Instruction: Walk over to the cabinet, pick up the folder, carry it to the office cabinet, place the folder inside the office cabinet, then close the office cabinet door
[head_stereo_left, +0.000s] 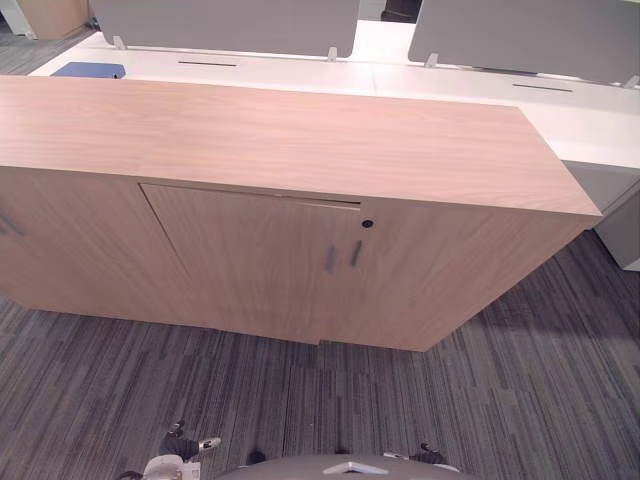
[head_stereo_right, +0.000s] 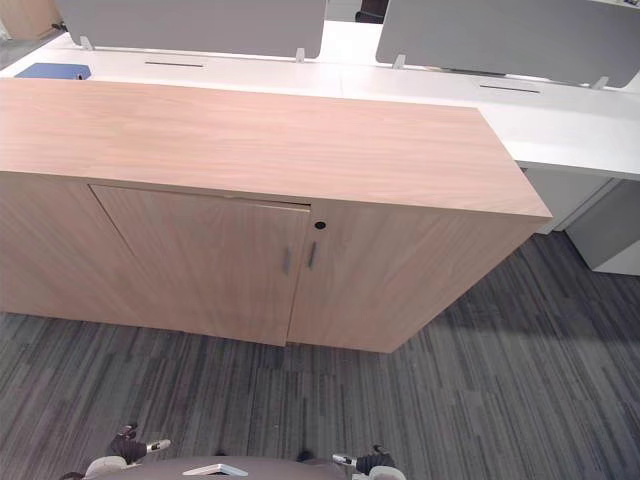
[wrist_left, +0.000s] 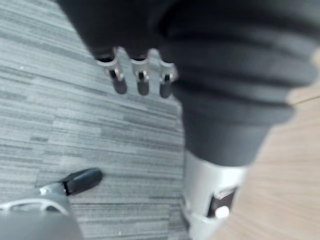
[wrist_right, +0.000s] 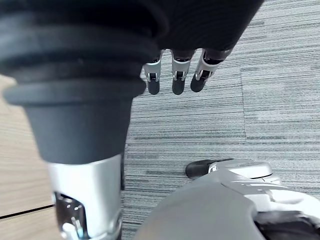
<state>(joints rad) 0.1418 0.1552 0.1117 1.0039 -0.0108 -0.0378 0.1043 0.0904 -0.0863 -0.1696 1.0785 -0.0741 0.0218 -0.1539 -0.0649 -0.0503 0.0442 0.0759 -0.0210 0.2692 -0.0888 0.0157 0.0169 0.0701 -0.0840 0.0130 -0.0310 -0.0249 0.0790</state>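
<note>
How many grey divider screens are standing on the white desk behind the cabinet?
2. The left screen stands behind the left half of the cabinet, the right screen behind its right end. More may lie past the picture edges.

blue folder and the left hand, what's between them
Between the blue folder and left hand: the wooden cabinet, its top bare, then grey carpet, in the left eye view.

The cabinet (head_stereo_left: 300, 140) runs off the left edge, its leftmost front cut short. Its doors, one slightly ajar, hide the inside, and the door handles (head_stereo_left: 342, 256) look smeared. Behind the cabinet's left rear corner the blue folder (head_stereo_left: 88, 70) is small (its near edge meets the cabinet's top). In front of the cabinet, the left hand (head_stereo_left: 185, 443) and right hand (head_stereo_right: 368, 462) are clipped by the bottom edge.
</note>
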